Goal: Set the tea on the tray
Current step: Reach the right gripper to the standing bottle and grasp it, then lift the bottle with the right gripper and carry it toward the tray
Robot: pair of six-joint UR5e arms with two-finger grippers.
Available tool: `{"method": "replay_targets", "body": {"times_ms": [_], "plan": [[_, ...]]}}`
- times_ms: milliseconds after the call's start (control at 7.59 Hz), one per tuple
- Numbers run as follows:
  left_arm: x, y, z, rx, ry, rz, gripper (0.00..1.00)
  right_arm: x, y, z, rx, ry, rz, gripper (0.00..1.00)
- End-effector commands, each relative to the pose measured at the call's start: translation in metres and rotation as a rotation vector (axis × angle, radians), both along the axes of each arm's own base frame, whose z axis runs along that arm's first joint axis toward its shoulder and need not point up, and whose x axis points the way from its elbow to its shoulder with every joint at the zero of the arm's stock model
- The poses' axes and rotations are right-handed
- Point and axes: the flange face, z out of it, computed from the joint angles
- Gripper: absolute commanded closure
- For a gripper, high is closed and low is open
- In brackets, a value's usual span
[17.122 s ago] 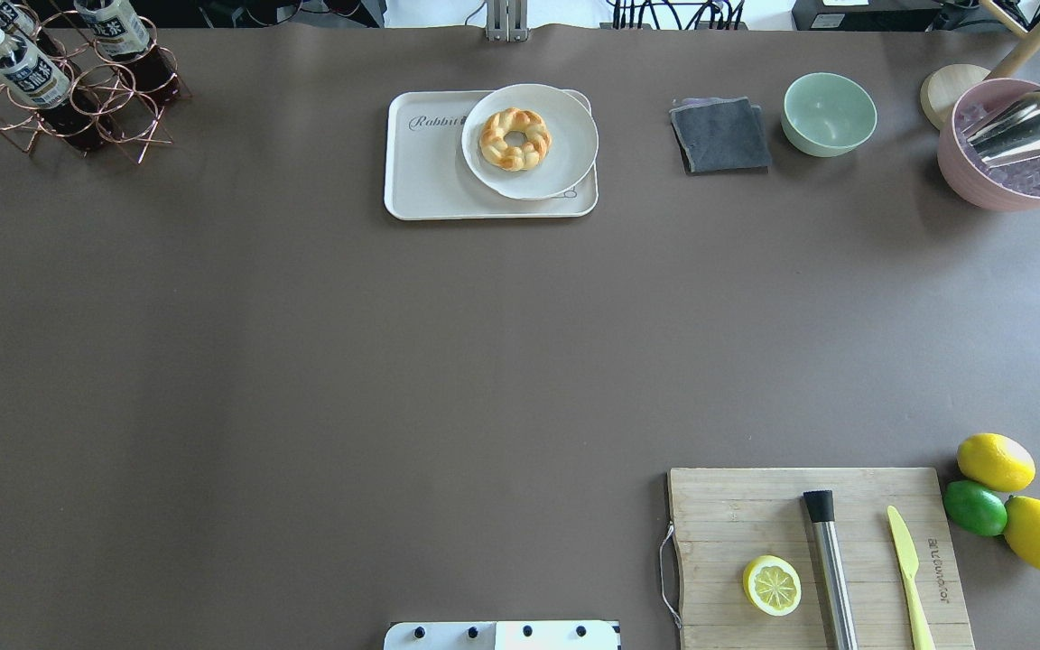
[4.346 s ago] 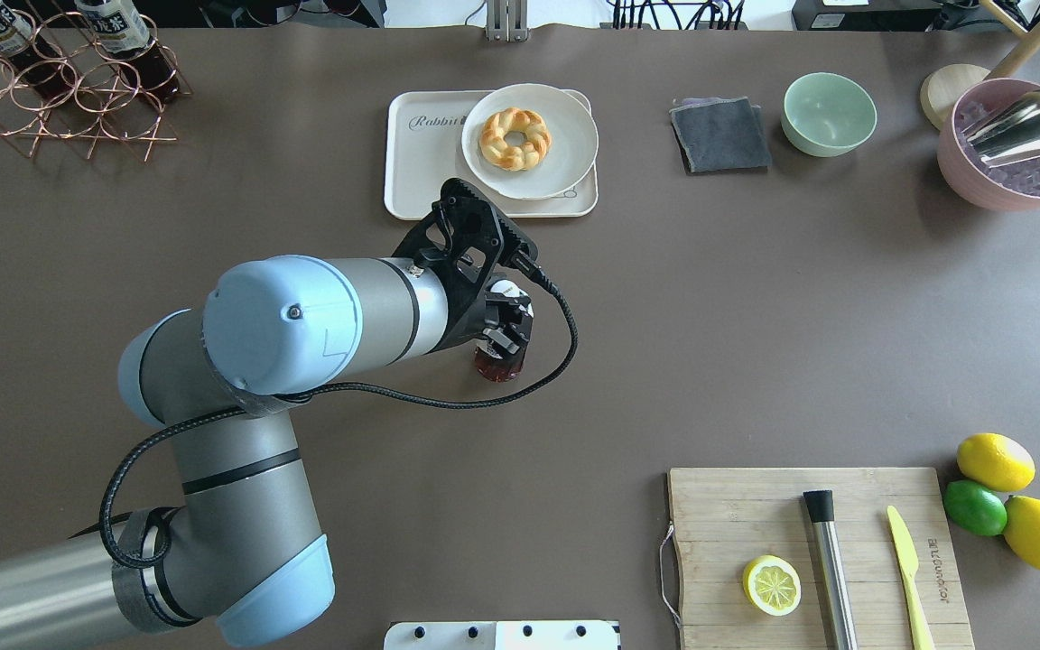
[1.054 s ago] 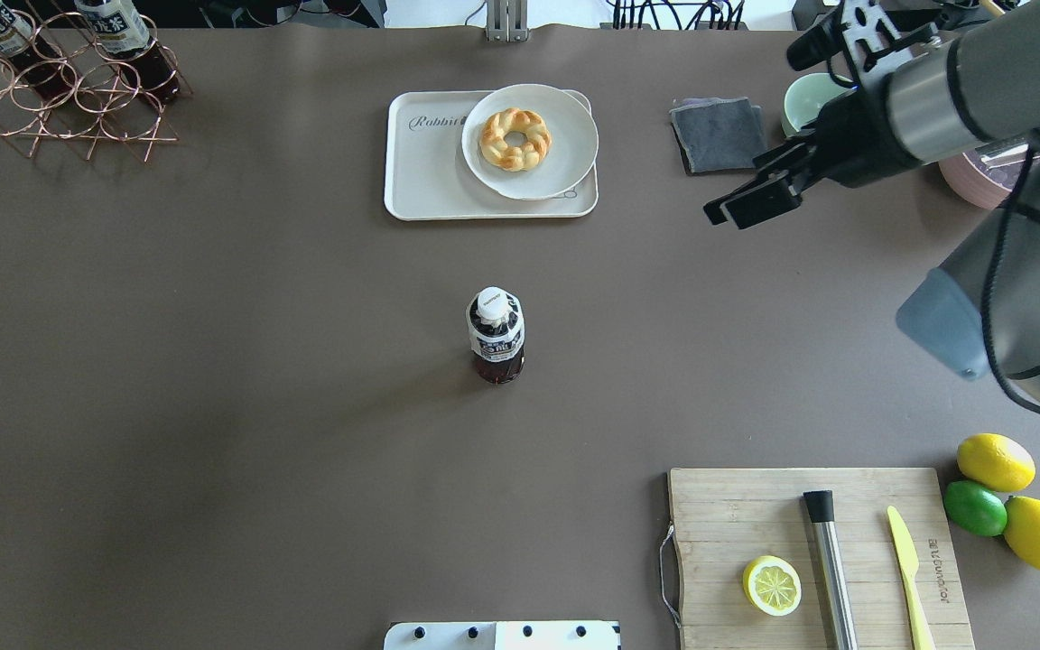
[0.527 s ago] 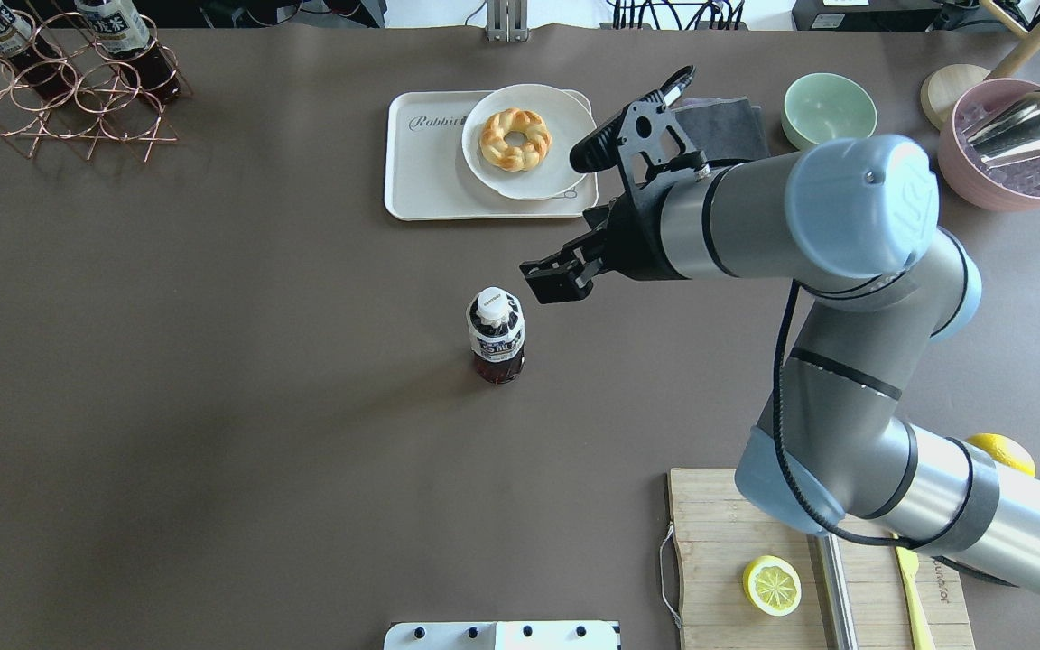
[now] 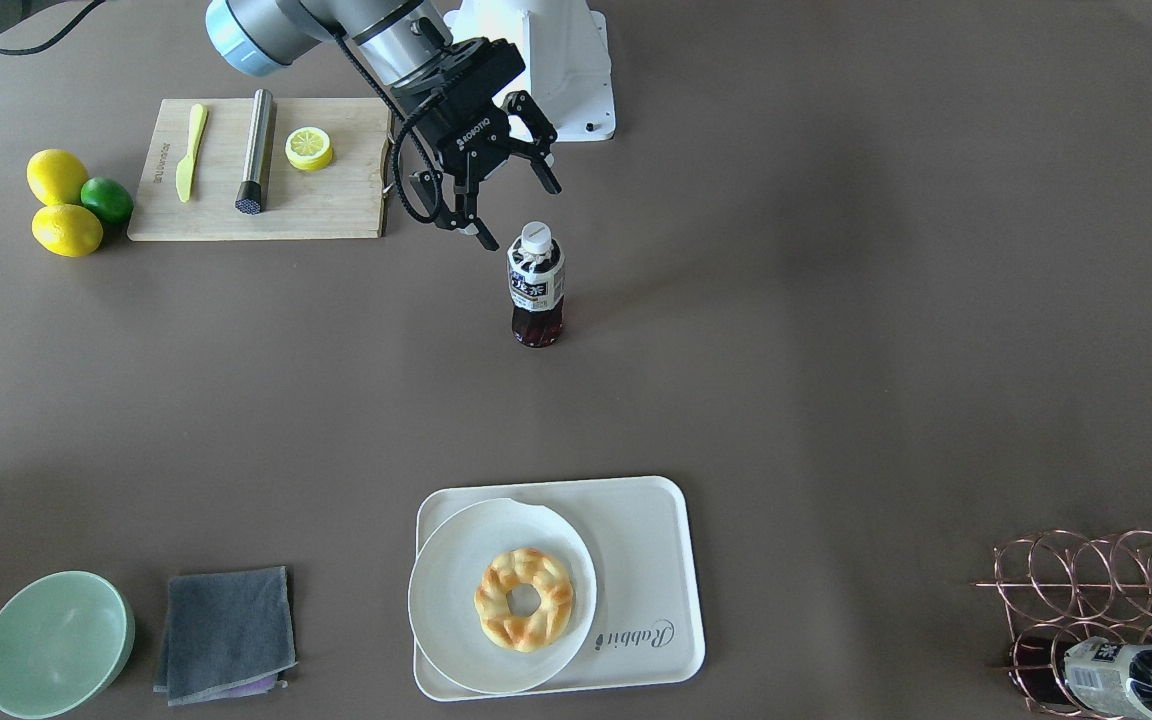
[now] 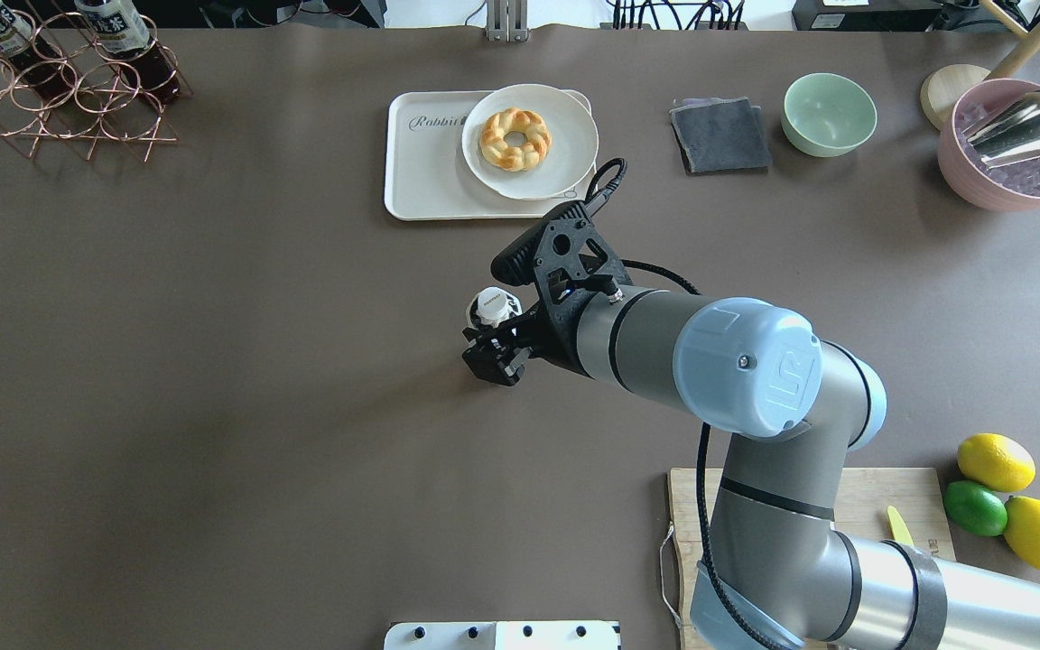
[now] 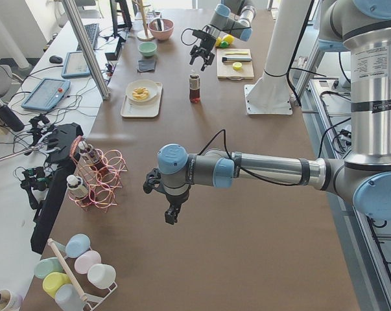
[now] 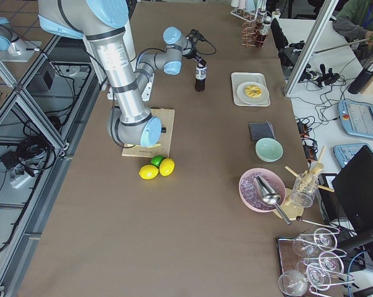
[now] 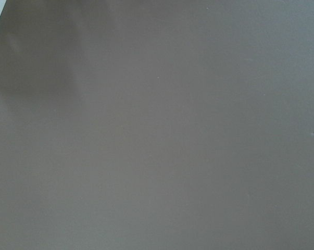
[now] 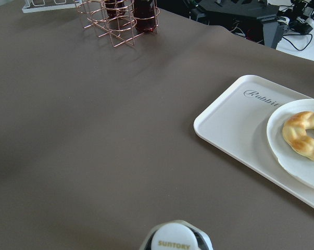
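Note:
The tea (image 5: 536, 290) stands upright on the brown table near its middle, with a white cap and dark liquid; its cap also shows in the overhead view (image 6: 490, 305) and at the bottom of the right wrist view (image 10: 177, 240). My right gripper (image 5: 521, 215) is open, its fingers spread just above and on the robot side of the cap, not touching the bottle; it also shows in the overhead view (image 6: 494, 350). The cream tray (image 5: 651, 545) lies beyond, towards the far edge (image 6: 421, 176). My left gripper (image 7: 172, 212) hangs over bare table far away; I cannot tell its state.
A round plate (image 5: 456, 560) with a doughnut (image 5: 524, 598) covers much of the tray. A copper rack (image 6: 60, 99) with two more bottles stands far left. A cutting board (image 5: 326, 205), lemons (image 5: 66, 230), a green bowl (image 6: 829, 113) and a grey cloth (image 6: 720, 135) lie on the right.
My right arm has swung from beside the tray down to the bottle, and its open gripper now sits over the cap. The bottle has not moved.

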Motion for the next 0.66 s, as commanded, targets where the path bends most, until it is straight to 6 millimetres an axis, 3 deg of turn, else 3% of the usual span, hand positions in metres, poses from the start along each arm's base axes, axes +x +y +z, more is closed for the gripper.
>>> {"method": "replay_targets", "body": {"times_ms": [0, 527], "plan": [[-0.0001, 0.002, 0.0016, -0.001, 0.001, 0.002, 0.02, -0.0122, 0.0089, 0.0037, 0.013, 0.016, 0.028, 0.0], [-0.0009, 0.0034, 0.0022, 0.0, 0.001, 0.003, 0.02, -0.0136, 0.0037, 0.0063, 0.013, 0.022, 0.074, 0.01]]}}
